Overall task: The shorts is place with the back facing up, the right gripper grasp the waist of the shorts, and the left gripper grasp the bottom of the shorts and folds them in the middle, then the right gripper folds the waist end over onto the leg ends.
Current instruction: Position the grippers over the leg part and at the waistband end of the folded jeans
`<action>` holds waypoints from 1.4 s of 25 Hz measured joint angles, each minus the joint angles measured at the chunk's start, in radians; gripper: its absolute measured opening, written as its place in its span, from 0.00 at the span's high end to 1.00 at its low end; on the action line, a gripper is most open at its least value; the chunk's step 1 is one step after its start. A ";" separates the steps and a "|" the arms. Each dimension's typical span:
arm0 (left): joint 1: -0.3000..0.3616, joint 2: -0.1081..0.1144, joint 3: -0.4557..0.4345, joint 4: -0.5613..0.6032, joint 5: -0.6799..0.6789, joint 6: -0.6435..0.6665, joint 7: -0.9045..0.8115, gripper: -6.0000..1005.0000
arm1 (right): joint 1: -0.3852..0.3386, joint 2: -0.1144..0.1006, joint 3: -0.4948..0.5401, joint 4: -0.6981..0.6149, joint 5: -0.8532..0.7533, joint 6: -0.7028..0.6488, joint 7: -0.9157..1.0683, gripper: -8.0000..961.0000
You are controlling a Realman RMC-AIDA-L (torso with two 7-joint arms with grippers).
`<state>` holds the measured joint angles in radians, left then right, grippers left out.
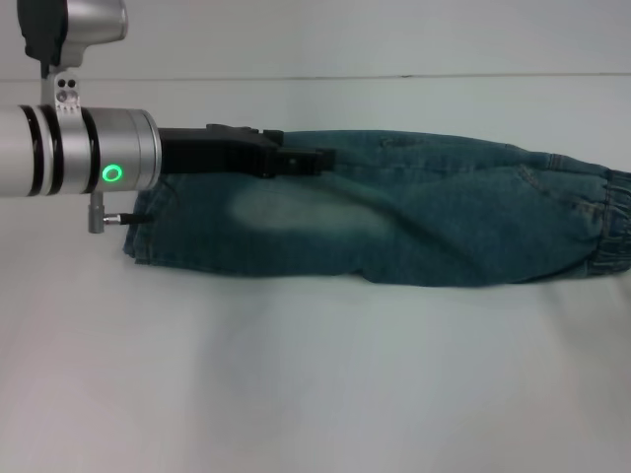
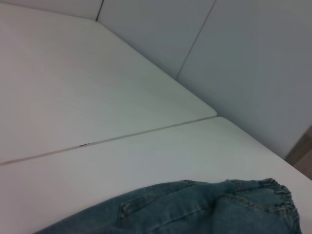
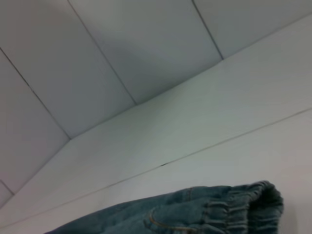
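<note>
Counter (image 1: 296, 394) is carrying the shorts (image 1: 414, 222), lying as a long strip already doubled lengthwise, waist (image 1: 611, 232) at the robot's right, leg hems (image 1: 148, 232) at its left. Left claw (image 1: 320, 158) is held well above the strip's far edge near the hem end; it's not gripping, but can't tell if it's spread. Right claw isn't showing in head view, unknown whether it's open. Judging step one done; next, right claw needs to be taking the waist and carrying it across onto the hems.

White table (image 1: 315, 394); folded shorts (image 1: 414, 222) lying flat across it, waist rightward.
</note>
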<state>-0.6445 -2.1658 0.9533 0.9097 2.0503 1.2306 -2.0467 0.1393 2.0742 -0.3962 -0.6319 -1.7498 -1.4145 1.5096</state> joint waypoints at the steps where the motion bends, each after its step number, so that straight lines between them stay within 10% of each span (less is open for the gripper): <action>1: 0.002 -0.001 0.001 -0.005 -0.011 0.002 0.013 0.05 | -0.003 -0.001 0.004 0.008 0.000 0.002 -0.011 0.23; 35: -0.020 0.000 0.015 -0.074 -0.170 0.012 0.075 0.05 | 0.137 -0.044 0.005 0.170 -0.099 0.149 -0.050 0.24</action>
<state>-0.6643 -2.1659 0.9679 0.8360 1.8805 1.2425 -1.9717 0.2759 2.0302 -0.3911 -0.4618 -1.8487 -1.2656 1.4591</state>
